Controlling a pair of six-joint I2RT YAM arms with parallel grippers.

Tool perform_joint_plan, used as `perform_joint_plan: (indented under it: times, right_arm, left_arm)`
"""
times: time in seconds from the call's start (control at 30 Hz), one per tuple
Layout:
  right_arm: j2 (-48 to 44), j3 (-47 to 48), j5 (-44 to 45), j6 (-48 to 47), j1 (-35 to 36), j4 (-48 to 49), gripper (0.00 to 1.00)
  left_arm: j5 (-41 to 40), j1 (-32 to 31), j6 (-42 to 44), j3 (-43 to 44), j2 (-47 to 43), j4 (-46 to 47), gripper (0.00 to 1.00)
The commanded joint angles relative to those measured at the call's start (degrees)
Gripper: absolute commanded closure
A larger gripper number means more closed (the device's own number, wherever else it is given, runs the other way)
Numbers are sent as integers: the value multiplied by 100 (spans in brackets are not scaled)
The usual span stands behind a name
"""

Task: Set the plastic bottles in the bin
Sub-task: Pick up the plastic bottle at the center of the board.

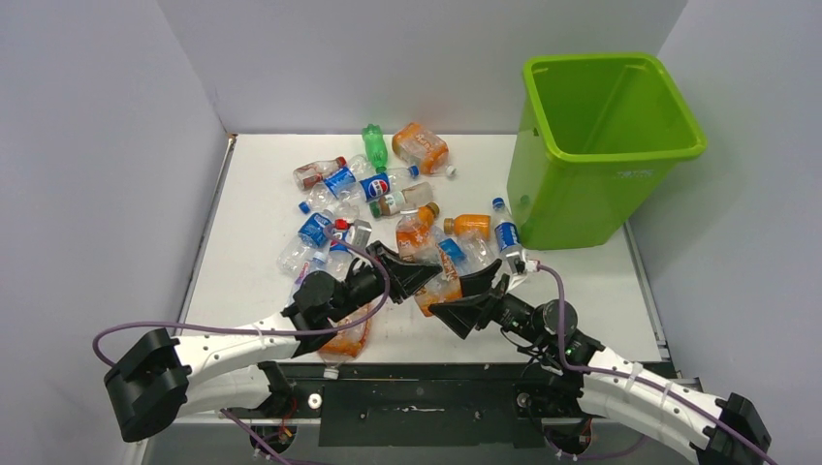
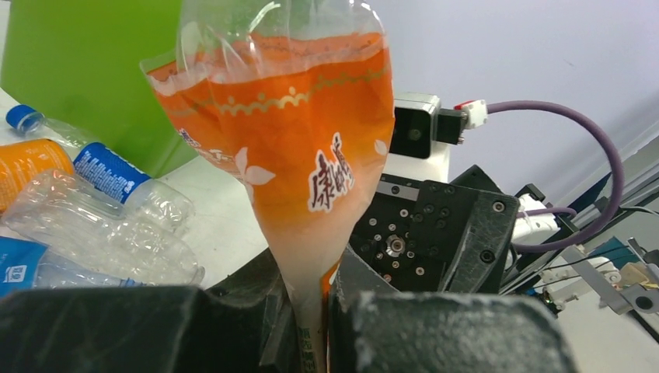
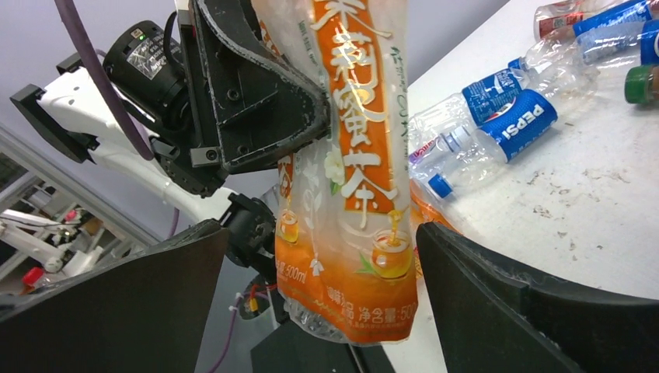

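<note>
Two grippers meet near the front edge of the table [image 1: 252, 252] in the top view. The left gripper [image 1: 412, 273] is clamped on a crushed orange-labelled bottle [image 1: 434, 295], and the right gripper [image 1: 465, 298] stands spread just beside it. The other plastic bottles [image 1: 373, 189] lie heaped mid-table, with one more orange bottle [image 1: 344, 341] under the left arm. The bin [image 1: 582, 194] stands upright at the far right, well apart from the held bottle.

From the left wrist, the left gripper [image 2: 311, 311] pinches the flattened lower end of the orange-labelled bottle [image 2: 295, 132], which rises upright out of the fingers. The bin [image 2: 85, 70] fills the background at the left.

From the right wrist, the right gripper [image 3: 322, 233] is released. Its fingers [image 3: 528, 311] stand wide on either side of the orange-labelled bottle [image 3: 350, 155], clear of it. The bottle hangs between them, gripped from the side by the left gripper [image 3: 256, 93]. A Pepsi bottle [image 3: 517, 124] lies on the table behind.
</note>
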Motion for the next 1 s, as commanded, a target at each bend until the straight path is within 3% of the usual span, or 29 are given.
perform_joint_plan:
  times: [0.0, 0.07, 0.37, 0.5, 0.67, 0.8, 0.97]
  right_arm:
    - [-346, 511, -48, -249, 52, -765, 6]
    - [-468, 765, -62, -406, 50, -1277, 10]
    - [-580, 2068, -572, -1265, 78, -3508, 10]
    - [-546, 2911, -12, -1597, 81, -4365, 10]
    - [164, 4168, 856, -1672, 81, -4623, 10]
    - [1010, 5022, 1095, -1631, 81, -4664, 7]
    - [1736, 5552, 915, -1417, 81, -4393, 4]
  left_arm:
    - [85, 70, 285, 421, -183, -40, 100]
    - [33, 87, 488, 498, -364, -314, 100]
    - [-471, 139, 2047, 812, -1651, -2476, 100]
    - [-474, 134, 3251, 1370, -2016, -3897, 100]
    - [-452, 79, 5127, 2101, -1888, -5582, 100]
    - [-477, -7, 5780, 1938, -1961, -5508, 100]
    - [-460, -39, 5699, 1626, -2200, -5053, 100]
